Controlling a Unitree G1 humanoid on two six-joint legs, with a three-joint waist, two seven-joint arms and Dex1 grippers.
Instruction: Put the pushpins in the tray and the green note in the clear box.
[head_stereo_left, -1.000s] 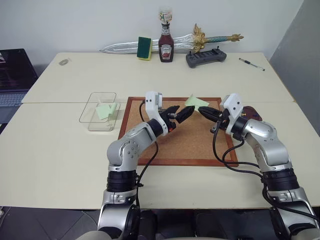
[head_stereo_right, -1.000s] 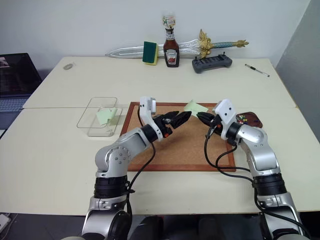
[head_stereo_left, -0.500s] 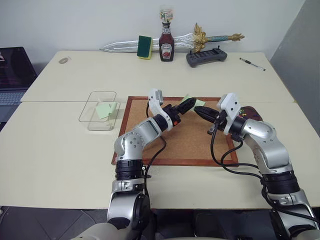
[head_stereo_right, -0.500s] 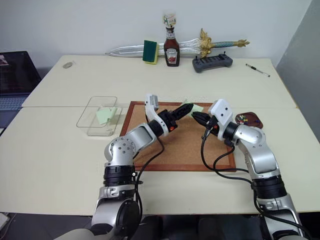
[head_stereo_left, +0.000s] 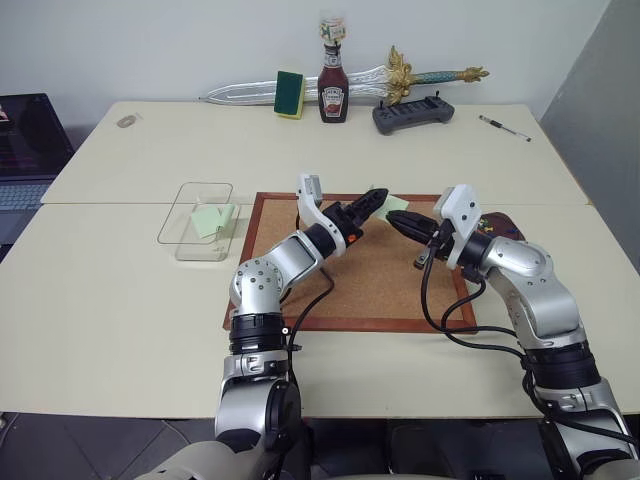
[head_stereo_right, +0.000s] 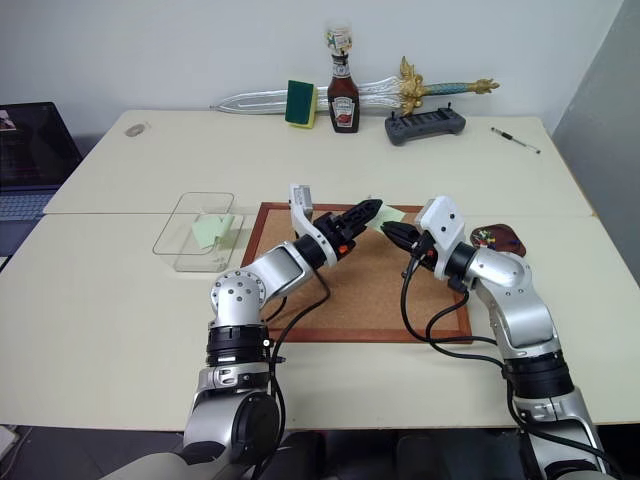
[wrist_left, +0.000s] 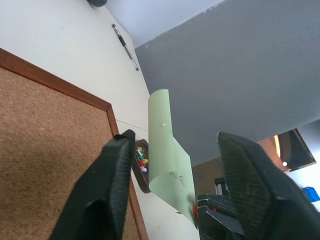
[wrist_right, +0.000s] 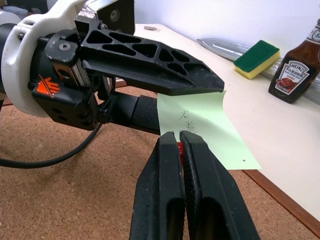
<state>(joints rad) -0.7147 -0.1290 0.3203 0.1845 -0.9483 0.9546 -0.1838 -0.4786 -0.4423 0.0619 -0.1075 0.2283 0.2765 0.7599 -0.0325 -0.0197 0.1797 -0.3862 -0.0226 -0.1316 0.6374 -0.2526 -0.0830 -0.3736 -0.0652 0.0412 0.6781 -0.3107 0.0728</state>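
A pale green note (wrist_right: 210, 130) hangs in the air over the far edge of the corkboard (head_stereo_left: 390, 290). My right gripper (wrist_right: 179, 140) is shut on a red pushpin stuck through the note's lower edge. My left gripper (wrist_left: 175, 137) is open, one finger on each side of the note (wrist_left: 167, 155), with gaps on both sides. The tray (head_stereo_left: 505, 224), a dark reddish-brown dish, lies just right of the corkboard behind my right wrist and holds coloured pushpins (wrist_left: 141, 157). The clear box (head_stereo_left: 196, 220) stands left of the corkboard with another green note (head_stereo_left: 210, 219) lying inside.
Along the table's far edge are a toy sword (head_stereo_left: 420, 78), a green sponge (head_stereo_left: 290, 95), a ketchup bottle (head_stereo_left: 332, 90), a dark grey rack (head_stereo_left: 412, 115) and a pen (head_stereo_left: 503, 127). A laptop (head_stereo_left: 25, 150) sits at the far left.
My left gripper has rolled and risen a little to the note, and its fingers have drawn closer together around it. The right gripper still holds the pin and note in almost the same place.
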